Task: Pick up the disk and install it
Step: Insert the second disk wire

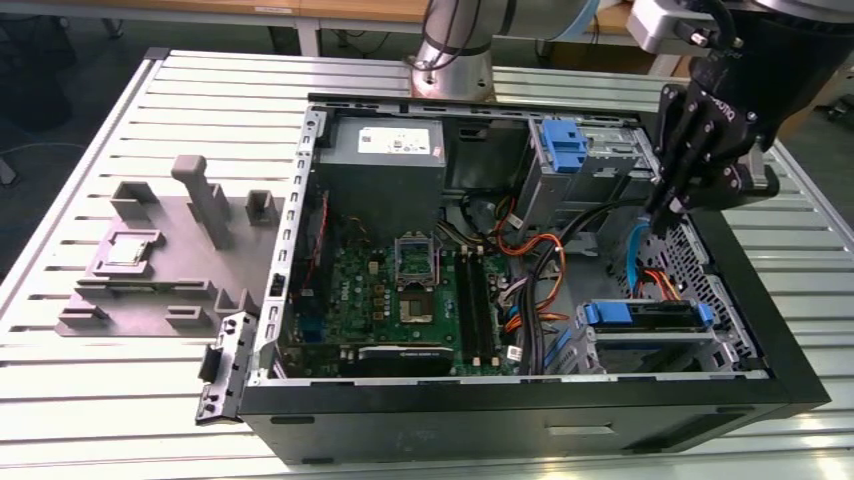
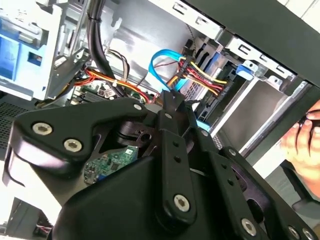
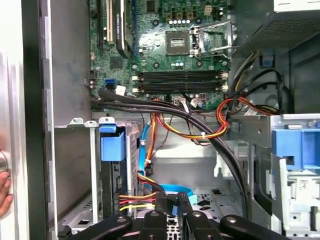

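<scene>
The disk (image 1: pixel 654 316), dark with a blue carrier around it, sits in the lower drive cage at the near corner of the open computer case, on the exterior view's right. Its blue carrier tab (image 3: pixel 112 145) also shows in both wrist views (image 2: pixel 243 70), with red, yellow and black wires running to its end. My gripper (image 1: pixel 658 215) hangs above the case floor, higher than the disk and apart from it. The fingers (image 3: pixel 163 207) stand close together with nothing between them. A looped blue cable (image 3: pixel 170 192) lies just beyond the fingertips (image 2: pixel 172 100).
A bare blue bracket (image 1: pixel 567 140) is fixed to the upper drive cage. Orange and black cables (image 1: pixel 534 270) cross between the motherboard (image 1: pixel 400 290) and the cages. A grey parts fixture (image 1: pixel 160 260) stands outside the case. A person's hand (image 2: pixel 302 135) rests at the case's outer wall.
</scene>
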Available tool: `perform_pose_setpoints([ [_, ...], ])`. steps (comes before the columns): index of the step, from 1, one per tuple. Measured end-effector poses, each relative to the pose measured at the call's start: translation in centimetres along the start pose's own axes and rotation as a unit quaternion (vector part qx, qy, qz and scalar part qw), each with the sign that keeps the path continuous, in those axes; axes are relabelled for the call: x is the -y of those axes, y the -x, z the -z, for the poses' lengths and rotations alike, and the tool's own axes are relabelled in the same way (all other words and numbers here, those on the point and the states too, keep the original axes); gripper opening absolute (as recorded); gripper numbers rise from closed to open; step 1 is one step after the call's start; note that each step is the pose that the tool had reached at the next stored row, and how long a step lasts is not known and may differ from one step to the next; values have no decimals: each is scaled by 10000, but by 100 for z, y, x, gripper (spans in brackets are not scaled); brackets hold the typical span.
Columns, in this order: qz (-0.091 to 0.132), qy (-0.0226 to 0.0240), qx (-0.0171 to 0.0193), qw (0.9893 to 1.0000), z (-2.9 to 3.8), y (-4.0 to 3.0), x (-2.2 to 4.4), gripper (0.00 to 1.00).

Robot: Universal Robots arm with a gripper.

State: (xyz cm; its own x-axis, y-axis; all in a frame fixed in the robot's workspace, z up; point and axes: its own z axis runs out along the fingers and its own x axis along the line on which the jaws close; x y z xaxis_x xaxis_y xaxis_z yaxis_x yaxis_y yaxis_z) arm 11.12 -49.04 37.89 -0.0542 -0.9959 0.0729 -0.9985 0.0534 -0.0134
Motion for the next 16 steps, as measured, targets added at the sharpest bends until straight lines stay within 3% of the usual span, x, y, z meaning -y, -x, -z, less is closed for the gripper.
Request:
perform_pose_setpoints([
  [7, 2, -13, -247, 9997, -52, 45, -2, 24],
  [16, 2, -30, -515, 9987, -128, 63, -3, 24],
])
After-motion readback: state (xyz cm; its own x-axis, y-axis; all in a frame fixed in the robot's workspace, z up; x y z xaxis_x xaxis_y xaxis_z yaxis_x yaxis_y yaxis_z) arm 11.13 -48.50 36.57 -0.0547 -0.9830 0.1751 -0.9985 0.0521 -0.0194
